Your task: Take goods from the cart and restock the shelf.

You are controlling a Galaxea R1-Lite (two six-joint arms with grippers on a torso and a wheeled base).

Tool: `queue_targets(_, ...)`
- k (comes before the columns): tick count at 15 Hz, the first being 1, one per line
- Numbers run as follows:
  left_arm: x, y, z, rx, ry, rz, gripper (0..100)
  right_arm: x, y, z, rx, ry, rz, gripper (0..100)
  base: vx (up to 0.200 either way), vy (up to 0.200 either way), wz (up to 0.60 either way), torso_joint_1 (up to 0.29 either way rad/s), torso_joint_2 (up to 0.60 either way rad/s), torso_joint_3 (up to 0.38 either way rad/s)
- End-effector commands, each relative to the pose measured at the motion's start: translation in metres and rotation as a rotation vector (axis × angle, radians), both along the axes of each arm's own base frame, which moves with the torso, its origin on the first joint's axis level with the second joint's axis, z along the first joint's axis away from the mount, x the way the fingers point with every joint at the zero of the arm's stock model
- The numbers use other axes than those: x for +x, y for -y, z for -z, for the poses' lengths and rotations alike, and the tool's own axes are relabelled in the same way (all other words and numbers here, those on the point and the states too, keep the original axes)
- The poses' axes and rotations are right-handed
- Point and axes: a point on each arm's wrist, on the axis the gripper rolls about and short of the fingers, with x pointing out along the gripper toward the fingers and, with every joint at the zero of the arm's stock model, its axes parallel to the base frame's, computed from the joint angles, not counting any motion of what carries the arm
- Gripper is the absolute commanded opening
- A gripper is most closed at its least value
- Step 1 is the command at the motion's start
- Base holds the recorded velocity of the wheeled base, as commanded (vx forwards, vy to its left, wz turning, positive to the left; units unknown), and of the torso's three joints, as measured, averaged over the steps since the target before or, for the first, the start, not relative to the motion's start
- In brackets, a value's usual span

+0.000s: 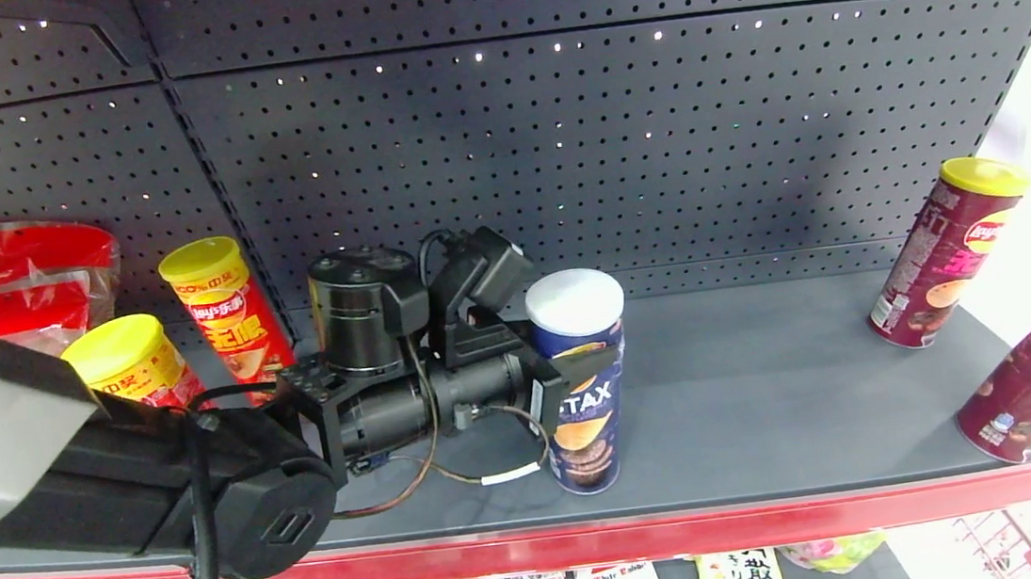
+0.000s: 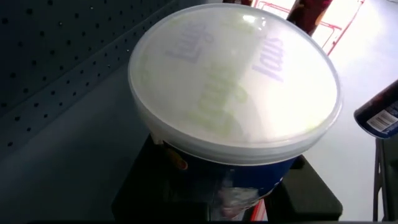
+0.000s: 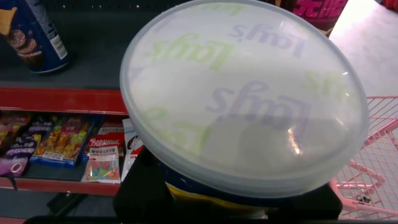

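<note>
On the dark grey metal shelf (image 1: 772, 397), a white-lidded blue chip can (image 1: 586, 434) stands front-centre, with two yellow-lidded red cans (image 1: 230, 317) left of it and two maroon cans (image 1: 948, 257) to its right.

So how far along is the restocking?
Already on the shelf: red cans and maroon cans. In hand: the left gripper, jaws closed, holds a blue can standing on the shelf, not yet released; the right gripper holds a clear-lidded can near the cart. Left: release the first, shelve the second.

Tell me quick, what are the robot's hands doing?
Left gripper: closed, holding the blue can.
Right gripper: closed, holding a clear-lidded can.
</note>
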Motion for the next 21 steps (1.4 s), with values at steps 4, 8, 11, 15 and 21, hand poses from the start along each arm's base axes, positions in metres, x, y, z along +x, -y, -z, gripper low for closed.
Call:
queue_targets(4, -0.009, 0.0, 0.002, 0.008, -0.012, 0.018, 0, 0.0, 0.0, 0.0, 0.0, 0.0, 0.0, 0, 0.0, 0.0, 0.0, 0.0, 0.0, 0.0)
queue_targets(8, -0.011, -0.001, 0.003, 0.013, -0.018, 0.02, 0, 0.0, 0.0, 0.0, 0.0, 0.0, 0.0, 0, 0.0, 0.0, 0.0, 0.0, 0.0, 0.0)
queue_targets(11, -0.015, -0.001, 0.008, 0.025, -0.031, 0.028, 0, 0.0, 0.0, 0.0, 0.0, 0.002, 0.0, 0, 0.0, 0.0, 0.0, 0.0, 0.0, 0.0)
queue_targets(15, -0.015, -0.001, 0.008, 0.026, -0.031, 0.026, 0, 0.0, 0.0, 0.0, 0.0, 0.003, 0.0, 0, 0.0, 0.0, 0.0, 0.0, 0.0, 0.0)
queue_targets(21, -0.015, -0.001, 0.008, 0.027, -0.032, 0.026, 100, -0.001, 0.0, 0.0, 0.0, 0.006, 0.001, 0, 0.0, 0.0, 0.0, 0.0, 0.0, 0.0)
